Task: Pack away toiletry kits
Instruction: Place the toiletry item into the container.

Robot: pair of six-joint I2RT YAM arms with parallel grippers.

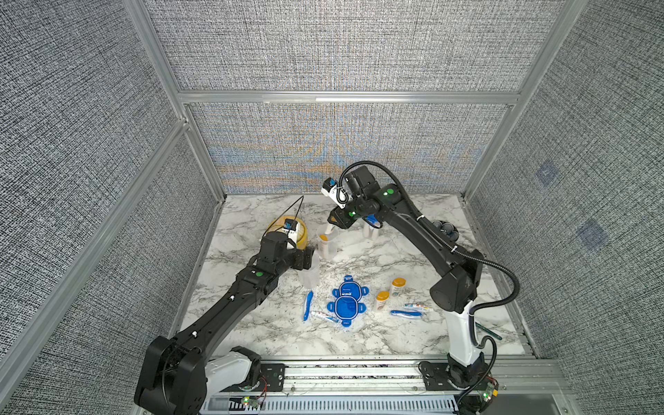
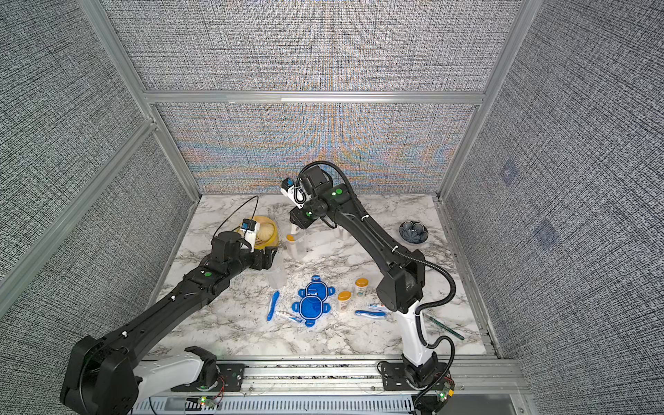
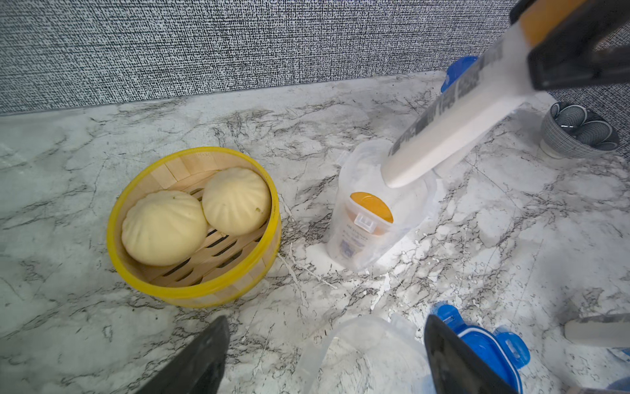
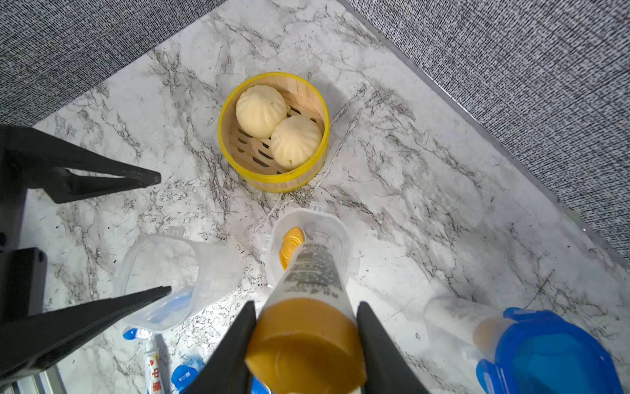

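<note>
My right gripper (image 4: 306,304) is shut on the orange cap end of a white bottle (image 4: 312,273), seen from the side in the left wrist view (image 3: 453,126). The bottle tilts with its base inside the mouth of a clear tub (image 1: 327,246), which holds another orange-capped bottle (image 3: 371,205). My left gripper (image 3: 327,354) stands open around an empty clear tub (image 3: 344,332), with a gap on one side. On the table in front lie two blue lids (image 1: 346,300), two bottles (image 1: 390,293), two blue toothbrushes (image 1: 307,305) and two toothpaste tubes (image 1: 323,315).
A yellow steamer (image 4: 272,133) with two buns stands left of the tubs. A third tub with its blue lid on (image 4: 545,348) stands behind my right arm. A dark bowl (image 2: 413,231) sits at the back right, and a green stick (image 2: 445,327) lies by the right edge.
</note>
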